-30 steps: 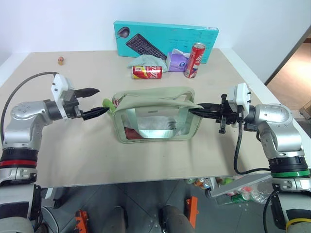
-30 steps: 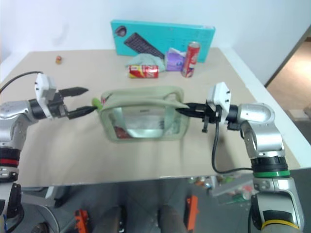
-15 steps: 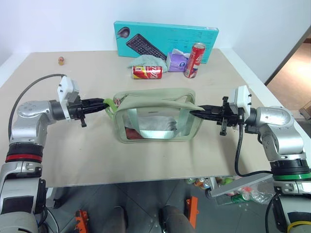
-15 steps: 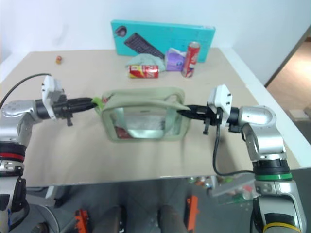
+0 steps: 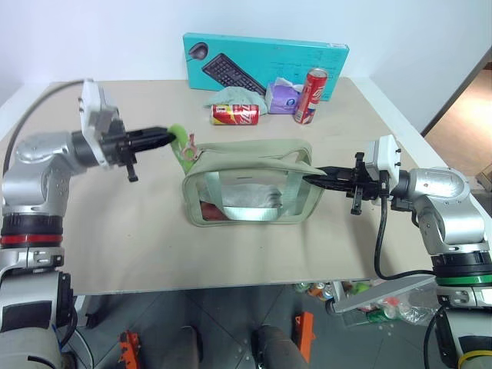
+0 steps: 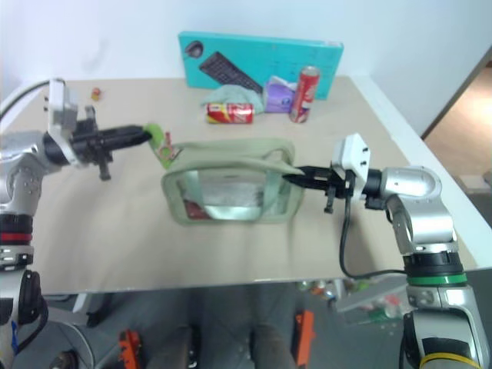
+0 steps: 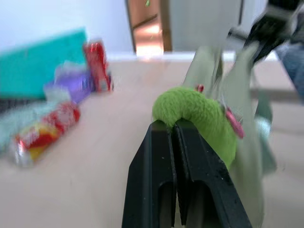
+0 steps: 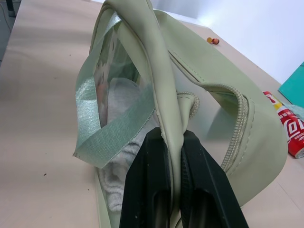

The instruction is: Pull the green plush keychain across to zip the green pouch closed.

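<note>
In the middle of the bench [image 5: 115,231] sits the green pouch [image 5: 250,188], and I've got it from both ends. My left tool [image 5: 163,137] is clamped tight on the green plush keychain [image 5: 178,134], which is up off the bench at the pouch's left end, its little pink clip dangling toward the corner of the pouch. My right tool [image 5: 314,178] is pinched shut on the pouch's fabric edge at the opposite end, holding that end steady.

Progress-wise I'd say the setup is done: both grips look good. The zipping itself is basically all still to do. My right wrist view shows the top gaping wide with the zipper teeth [image 8: 243,118] curling around the open mouth, and the keychain is at the left end, so it has the whole length to travel across toward my right tool.

Inside the pouch, through the clear panel, I can see something white and crumpled like cloth or tissue, plus a bit of red low down on the left. Can't tell what the red thing is.

At the back of the bench are a teal keyboard box [image 5: 265,64], two red cans, one lying [image 5: 234,114] and one upright [image 5: 310,84], and a purple pack [image 5: 281,98].
</note>
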